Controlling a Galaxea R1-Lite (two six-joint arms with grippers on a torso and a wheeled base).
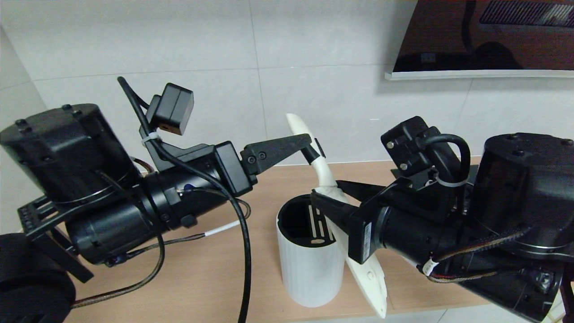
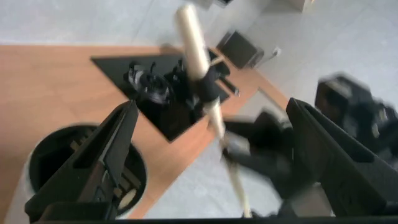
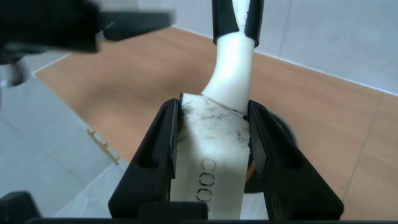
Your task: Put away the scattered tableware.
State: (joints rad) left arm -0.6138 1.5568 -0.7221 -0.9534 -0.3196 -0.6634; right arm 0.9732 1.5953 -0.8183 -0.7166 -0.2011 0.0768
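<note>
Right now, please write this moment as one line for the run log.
right tool: shut on spatula | left tool: open around handle | holder: upright on counter

Matte black arms (image 1: pixel 112 202), looped cables (image 1: pixel 244 251), white zip ties (image 1: pixel 151 137), seemingly braided sleeving (image 1: pixel 475 250).

White spatula (image 1: pixel 325 172) stands tilted, handle toward the far wall, blade low at the near counter edge. Right hand (image 1: pixel 334 195) is clamped on it at mid-length. Left hand (image 1: pixel 308 147) sits at the upper handle. White ribbed holder (image 1: pixel 309 269) stands upright on the wooden counter (image 1: pixel 202 278), just left of the blade
</note>
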